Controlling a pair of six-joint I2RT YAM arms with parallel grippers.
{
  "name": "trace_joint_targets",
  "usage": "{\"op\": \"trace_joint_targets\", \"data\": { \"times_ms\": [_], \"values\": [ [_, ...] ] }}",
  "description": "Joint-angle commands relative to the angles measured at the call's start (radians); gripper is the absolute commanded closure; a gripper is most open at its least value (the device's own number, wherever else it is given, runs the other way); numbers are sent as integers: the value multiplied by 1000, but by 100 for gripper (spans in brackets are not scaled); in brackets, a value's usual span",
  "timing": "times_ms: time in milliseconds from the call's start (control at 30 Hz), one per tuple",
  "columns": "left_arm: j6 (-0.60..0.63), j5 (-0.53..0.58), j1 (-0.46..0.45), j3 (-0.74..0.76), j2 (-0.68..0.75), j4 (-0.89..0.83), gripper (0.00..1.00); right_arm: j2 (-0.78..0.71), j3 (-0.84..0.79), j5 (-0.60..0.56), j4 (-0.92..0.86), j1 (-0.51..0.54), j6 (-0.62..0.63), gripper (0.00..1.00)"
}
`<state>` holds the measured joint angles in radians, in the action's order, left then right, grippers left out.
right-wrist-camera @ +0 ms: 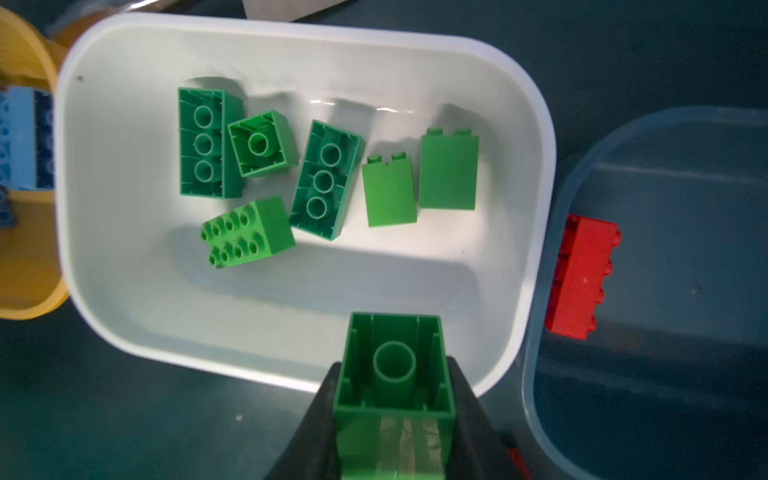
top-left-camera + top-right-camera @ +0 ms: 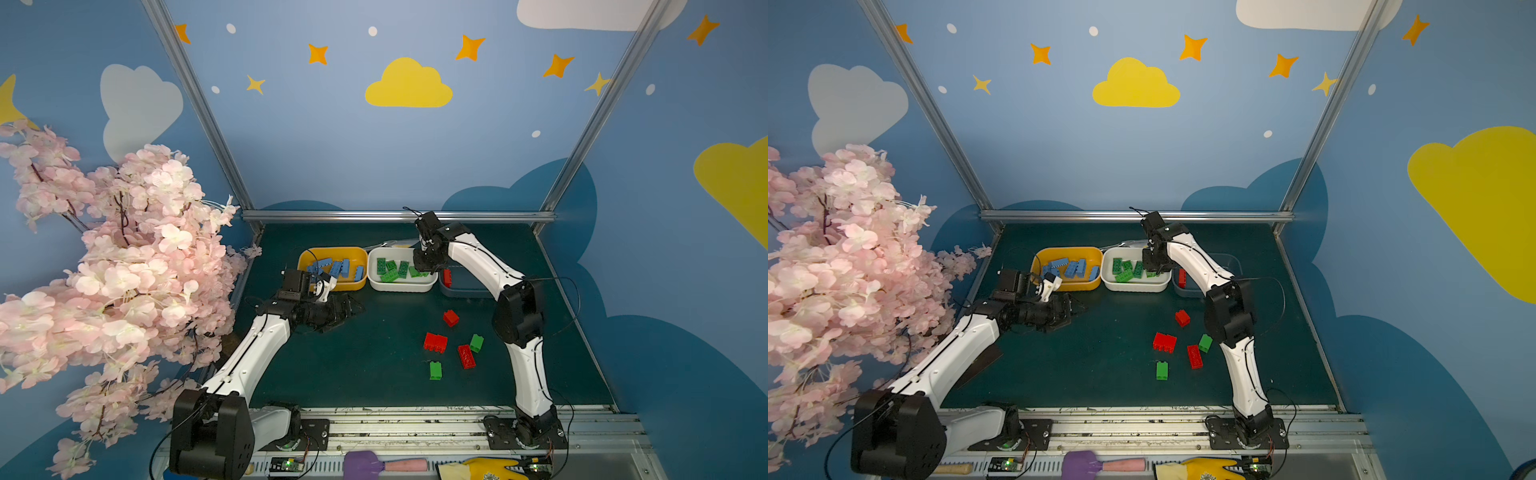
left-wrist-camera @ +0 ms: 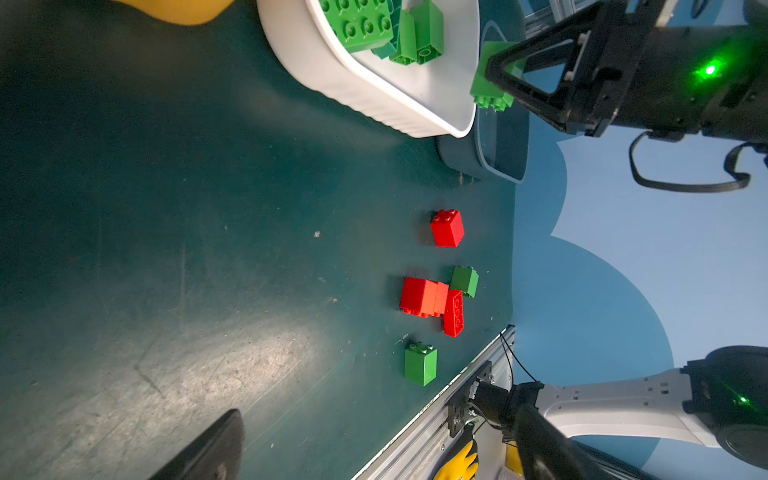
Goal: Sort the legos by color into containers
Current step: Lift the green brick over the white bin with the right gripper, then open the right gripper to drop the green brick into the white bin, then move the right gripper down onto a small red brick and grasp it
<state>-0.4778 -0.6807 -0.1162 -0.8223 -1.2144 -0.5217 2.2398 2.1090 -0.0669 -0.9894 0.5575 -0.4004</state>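
Right end effector point(image 1: 395, 395) grasps green brick point(image 1: 392, 357) above white tub point(image 1: 99, 208); left end effector point(image 2: 347, 316) released. Blues point(image 2: 336, 268) in yellow tub point(image 2: 332, 251), one red point(image 1: 582, 278) in grey tub point(image 1: 685, 395). Tabletop point(image 2: 353, 365): reds point(image 2: 435, 343), two greens point(image 2: 435, 370) remain.

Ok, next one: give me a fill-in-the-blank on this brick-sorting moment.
The right gripper is shut on a brick coloured ____.
The long brick in the blue-grey tub is ____.
The bricks in the yellow-orange tub are all ____.
Loose on the table lie ____ green bricks.
Missing: green; red; blue; two.
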Motion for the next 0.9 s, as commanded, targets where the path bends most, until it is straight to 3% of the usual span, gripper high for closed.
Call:
{"op": "trace_joint_targets", "data": {
  "times_ms": [0, 167, 267, 400, 567, 867],
  "values": [
    [13, 1, -4, 0, -20, 2, 0, 53, 61, -29, -72, -8, 30, 81],
    [23, 5, -5, -11, -38, -1, 0, 108, 103, -53, -85, -13, 57, 76],
    [29, 6, -5, -18, -45, -4, 0, 122, 114, -55, -102, -13, 59, 66],
    [33, 3, -6, -23, -52, -8, 0, 92, 107, -71, -111, -14, 55, 54],
    [42, -6, -7, -32, -65, -10, 0, 7, 86, -85, -133, -14, 52, 48],
    [36, -17, -9, -32, -65, -1, 0, -407, -407, 5, -16, 40, 23, 43]
  ]
}}
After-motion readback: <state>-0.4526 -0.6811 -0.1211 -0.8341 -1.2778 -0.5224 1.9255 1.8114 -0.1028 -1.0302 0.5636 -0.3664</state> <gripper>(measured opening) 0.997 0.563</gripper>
